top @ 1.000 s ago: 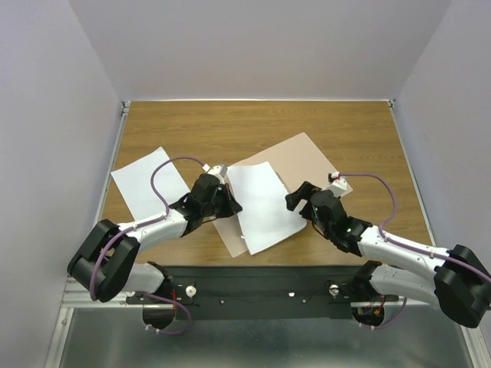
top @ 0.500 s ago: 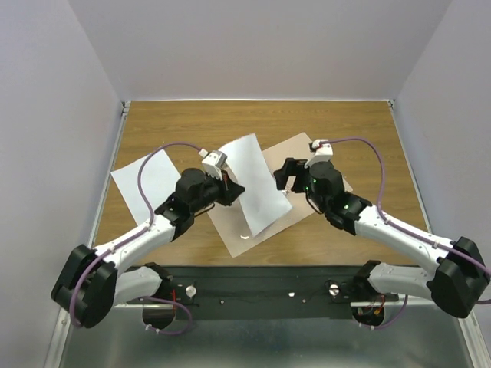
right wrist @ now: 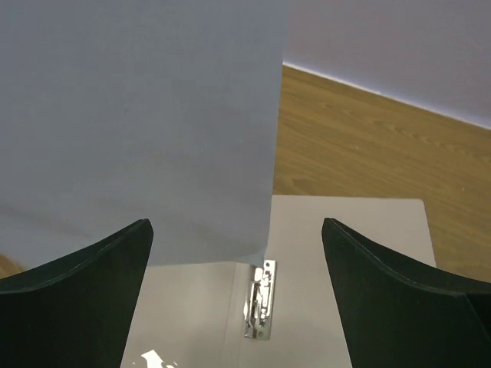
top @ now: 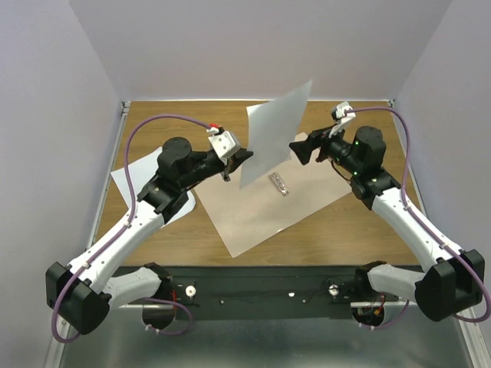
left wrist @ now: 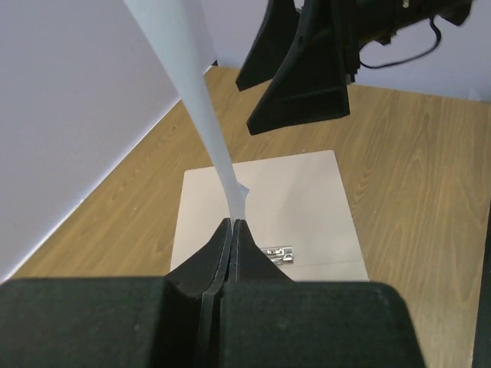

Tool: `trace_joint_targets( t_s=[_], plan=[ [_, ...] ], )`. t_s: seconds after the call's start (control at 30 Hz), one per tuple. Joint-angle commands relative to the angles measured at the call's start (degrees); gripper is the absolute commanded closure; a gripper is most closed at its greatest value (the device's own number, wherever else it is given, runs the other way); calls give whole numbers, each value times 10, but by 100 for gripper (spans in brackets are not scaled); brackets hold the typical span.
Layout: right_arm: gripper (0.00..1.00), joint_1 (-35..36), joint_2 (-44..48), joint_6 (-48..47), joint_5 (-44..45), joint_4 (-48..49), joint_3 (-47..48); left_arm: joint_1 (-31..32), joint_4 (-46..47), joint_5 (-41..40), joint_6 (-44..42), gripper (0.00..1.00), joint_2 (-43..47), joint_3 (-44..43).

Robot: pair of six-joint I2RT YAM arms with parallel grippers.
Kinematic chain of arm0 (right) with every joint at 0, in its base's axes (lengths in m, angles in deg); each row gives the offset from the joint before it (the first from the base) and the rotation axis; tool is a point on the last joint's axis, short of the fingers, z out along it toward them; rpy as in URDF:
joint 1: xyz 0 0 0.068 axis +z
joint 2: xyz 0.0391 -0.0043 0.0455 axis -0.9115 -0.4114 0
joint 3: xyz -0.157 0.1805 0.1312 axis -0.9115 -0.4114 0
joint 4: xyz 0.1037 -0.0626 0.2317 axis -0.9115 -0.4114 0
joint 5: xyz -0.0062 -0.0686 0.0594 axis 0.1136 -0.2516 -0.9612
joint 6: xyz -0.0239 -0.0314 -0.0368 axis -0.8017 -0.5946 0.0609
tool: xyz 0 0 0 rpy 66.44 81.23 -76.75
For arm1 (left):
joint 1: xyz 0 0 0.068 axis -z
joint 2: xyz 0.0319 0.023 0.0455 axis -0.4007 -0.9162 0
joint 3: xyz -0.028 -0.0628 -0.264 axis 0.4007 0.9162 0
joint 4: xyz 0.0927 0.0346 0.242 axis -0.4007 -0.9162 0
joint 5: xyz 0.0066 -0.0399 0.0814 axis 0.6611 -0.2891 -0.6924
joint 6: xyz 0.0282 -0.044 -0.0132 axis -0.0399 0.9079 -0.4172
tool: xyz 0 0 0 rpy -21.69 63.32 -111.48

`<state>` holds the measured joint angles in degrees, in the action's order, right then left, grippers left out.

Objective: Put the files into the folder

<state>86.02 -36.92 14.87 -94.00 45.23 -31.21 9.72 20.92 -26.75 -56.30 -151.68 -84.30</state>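
Observation:
One of the files, a white sheet point(top: 275, 130), hangs upright in the air above the folder, pinched partway along its left edge by my left gripper point(top: 245, 158), which is shut on it point(left wrist: 232, 222). The folder point(top: 253, 211) lies open on the table, pale inner face up, its metal clip point(top: 278, 184) bare at the fold. My right gripper point(top: 301, 149) is open just right of the raised sheet, and the sheet point(right wrist: 138, 115) fills the left of its view above the clip point(right wrist: 259, 299). The second sheet point(top: 129, 184) lies flat at the left, partly under my left arm.
Grey walls enclose the wooden table point(top: 353, 222) on three sides. The two grippers face each other closely over the back half of the folder. A black mounting rail point(top: 253, 287) runs along the near edge.
My left gripper has lifted the sheet off the folder, up and toward the back, baring the inner face and clip. The right arm rose and swung toward the back right, staying open.

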Motion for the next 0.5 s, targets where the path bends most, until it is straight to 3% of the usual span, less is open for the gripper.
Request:
trace_joint_targets(
  t_s=[0.0, 0.3, 0.4, 0.47],
  plan=[
    [0, -30, -6, -92, -180, 17, 41, 0, -57, 51, -94, 100, 23, -34],
    [1, -42, 26, -111, -182, 17, 49, 0, -20, 119, -50, 100, 67, -17],
    [7, -44, 24, -115, -173, 19, 52, 0, -3, 117, -28, 100, 81, -8],
    [13, -43, 22, -113, -213, 19, 57, 0, 8, 100, -17, 100, 88, 0]
  ],
)
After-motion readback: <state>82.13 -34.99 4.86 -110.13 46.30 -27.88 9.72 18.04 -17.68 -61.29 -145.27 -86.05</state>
